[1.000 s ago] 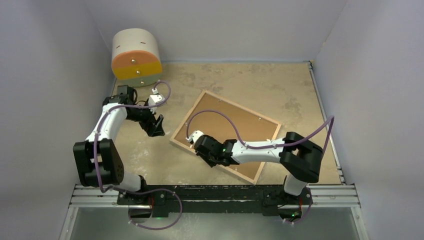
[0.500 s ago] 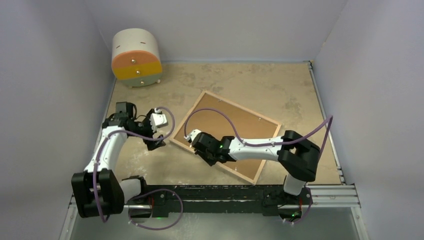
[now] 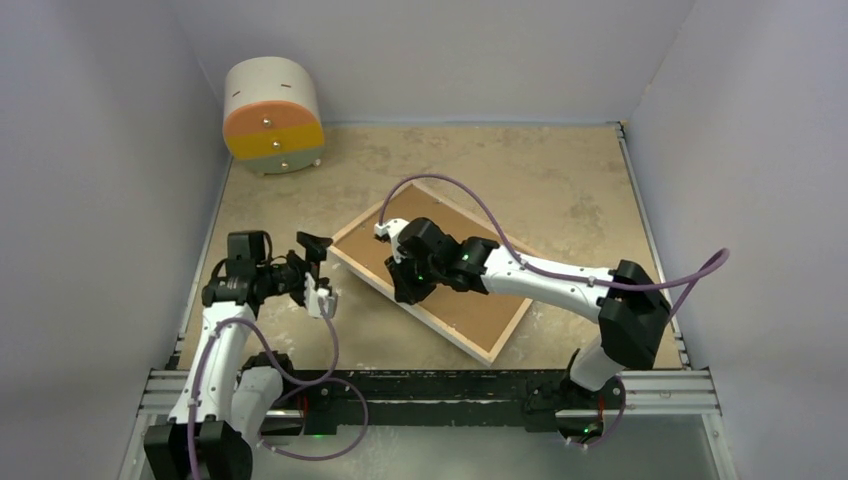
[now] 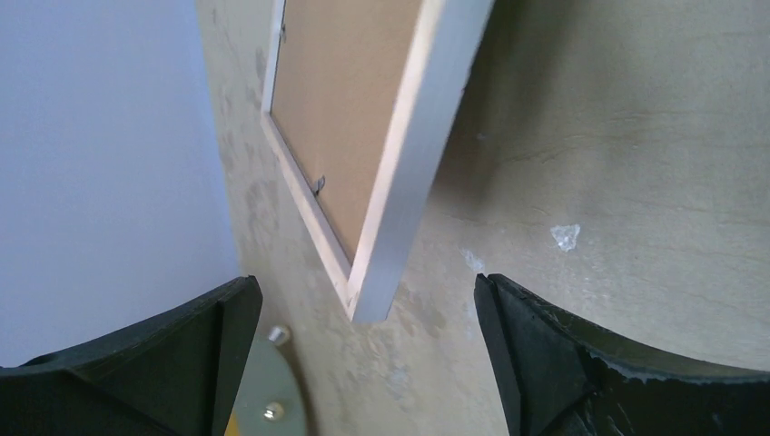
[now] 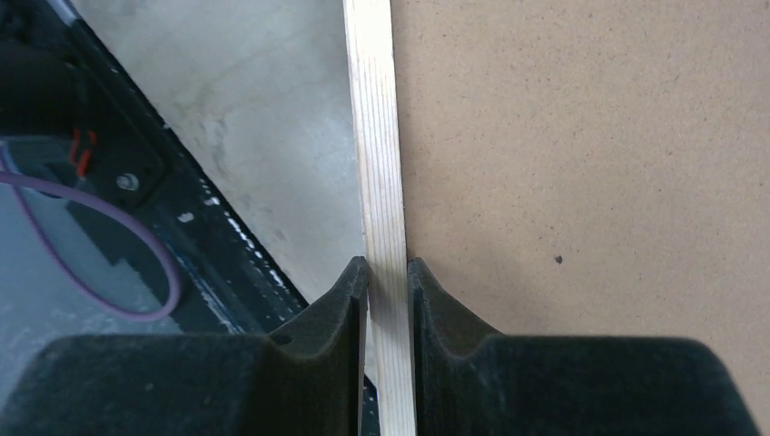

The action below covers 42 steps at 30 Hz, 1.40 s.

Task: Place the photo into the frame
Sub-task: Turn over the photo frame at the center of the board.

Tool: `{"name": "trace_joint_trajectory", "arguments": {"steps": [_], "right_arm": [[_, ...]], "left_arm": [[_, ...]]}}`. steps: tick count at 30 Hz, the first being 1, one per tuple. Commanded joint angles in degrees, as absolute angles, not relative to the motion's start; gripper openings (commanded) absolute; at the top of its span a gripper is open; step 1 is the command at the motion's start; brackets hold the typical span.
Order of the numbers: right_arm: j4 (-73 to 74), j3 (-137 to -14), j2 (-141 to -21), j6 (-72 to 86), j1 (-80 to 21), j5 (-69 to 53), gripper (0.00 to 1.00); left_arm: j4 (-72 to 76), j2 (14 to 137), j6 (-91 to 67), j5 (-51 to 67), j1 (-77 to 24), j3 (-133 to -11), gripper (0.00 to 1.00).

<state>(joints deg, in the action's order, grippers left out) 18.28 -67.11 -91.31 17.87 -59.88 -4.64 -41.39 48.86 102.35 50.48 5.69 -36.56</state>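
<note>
1. Your left gripper point(image 3: 318, 270) hovers at lower left, just beside the frame's point(image 3: 455, 336) left corner. Its jaws are wide apart and grip nothing.
2. Your right gripper point(image 5: 386, 268) has its jaws clamped on the frame's light wooden rim, on the lower-left long side.
3. The frame is held tilted, back-up and askew at mid-picture, its near-left side off the table point(image 3: 560, 190), with the brown backing board point(image 5: 590, 182) inside the rim.
4. A round drawer unit point(image 3: 272, 115) stands at upper left, well apart.

Right hand point(image 3: 402, 288) on frame point(image 3: 455, 334) rim
</note>
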Motion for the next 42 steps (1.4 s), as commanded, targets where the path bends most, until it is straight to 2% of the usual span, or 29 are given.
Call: {"name": "trace_joint_trajectory", "arguments": {"steps": [1,6,12,22,23,26,27,29,34,42], "right_arm": [[19.12,-73.35,-88.9,19.77,-58.79,-10.76,0.0],[22.54,-78.03,-90.46,19.01,-57.94,-12.29,0.0],[23.38,-80.69,-90.25,19.07,-56.9,-12.48,0.0],[27.17,-83.15,-89.89,17.88,-55.64,-11.12,0.01],[27.71,-83.26,-89.58,17.58,-55.62,-10.2,0.09],[29.14,-82.95,-88.27,16.06,-55.62,-5.79,0.52],[29.58,-82.64,-87.72,15.65,-55.63,-3.92,0.64],[28.92,-81.12,-86.13,13.17,-55.79,1.2,0.78],[29.3,-77.71,-82.9,9.69,-59.67,8.83,0.9],[33.25,-76.56,-83.51,4.25,-68.06,20.37,0.91]], "left_arm": [[-37.02,47.65,117.28,52.66,2.36,-34.65,0.95],[-27.22,48.08,117.0,49.37,-4.85,-33.16,0.9],[-26.96,52.68,121.93,45.84,-7.44,-35.37,0.75],[-18.97,54.6,120.46,44.71,-8.58,-35.7,0.44],[-18.37,54.52,119.87,44.73,-8.68,-35.69,0.43],[-18.78,54.71,117.84,44.65,-8.95,-37.18,0.39],[-19.08,54.81,116.99,44.73,-9.08,-37.8,0.38],[-19.76,54.92,115.85,44.84,-9.29,-38.72,0.36],[-21.82,55.43,112.26,45.69,-9.58,-41.54,0.32],[-23.76,56.98,108.65,45.51,-9.58,-44.98,0.31]]}}
